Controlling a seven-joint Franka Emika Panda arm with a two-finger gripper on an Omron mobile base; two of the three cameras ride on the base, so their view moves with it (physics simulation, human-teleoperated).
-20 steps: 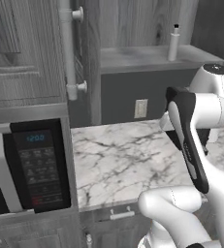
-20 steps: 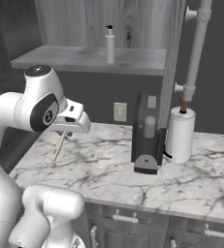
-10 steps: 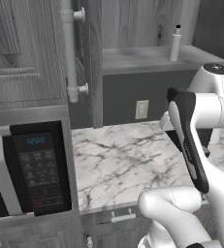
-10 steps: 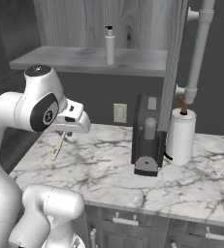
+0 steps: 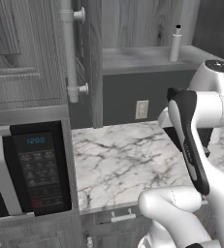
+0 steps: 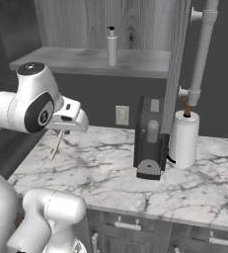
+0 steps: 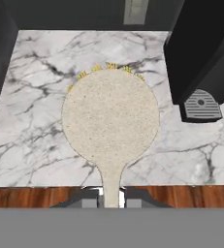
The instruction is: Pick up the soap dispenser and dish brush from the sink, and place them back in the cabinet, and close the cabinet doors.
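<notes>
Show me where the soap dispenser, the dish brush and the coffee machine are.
soap dispenser (image 6: 112, 48), right base view, on the white bottle body.
dish brush (image 7: 110, 119), hand view, on the round tan head.
coffee machine (image 6: 150, 136), right base view, on its dark front.

We count one soap dispenser (image 6: 111, 45), one dish brush (image 7: 110, 119), one microwave (image 5: 28, 172), one coffee machine (image 6: 150, 138), one white cylinder with a brown top (image 6: 184, 138), one wall outlet (image 5: 141, 109), and two long white bar handles (image 5: 69, 46), one per base view. Drawer handles (image 6: 127, 225): three visible.
</notes>
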